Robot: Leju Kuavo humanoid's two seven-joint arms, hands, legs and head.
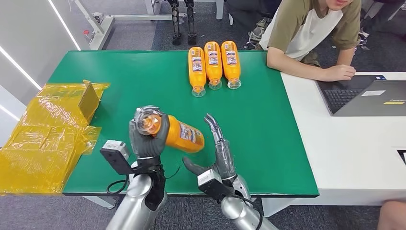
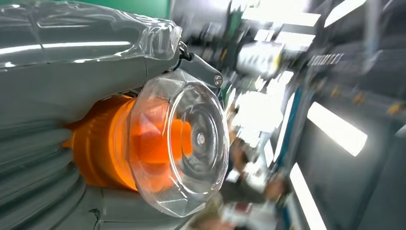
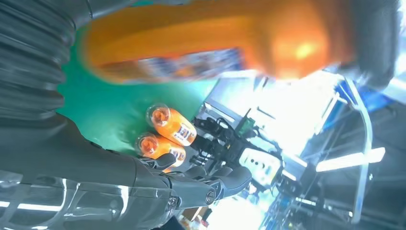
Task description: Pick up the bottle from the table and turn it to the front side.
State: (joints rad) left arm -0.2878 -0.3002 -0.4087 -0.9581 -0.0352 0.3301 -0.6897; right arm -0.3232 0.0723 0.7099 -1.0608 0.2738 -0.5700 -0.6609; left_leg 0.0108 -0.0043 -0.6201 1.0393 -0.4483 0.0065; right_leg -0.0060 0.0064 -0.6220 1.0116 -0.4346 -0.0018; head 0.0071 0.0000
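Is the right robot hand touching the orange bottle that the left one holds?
Apart. The head view shows green table between the right robot hand and the held bottle; the left robot hand alone grips it.

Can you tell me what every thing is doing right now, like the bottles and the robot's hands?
Held orange bottle: lifted off the table, lying sideways, clear cap toward the robot.
Left hand: grips that bottle at its cap end.
Right hand: open, fingers apart, beside the bottle.
Three orange bottles: lying side by side on the green table, labels up.
Laptop: lid open.
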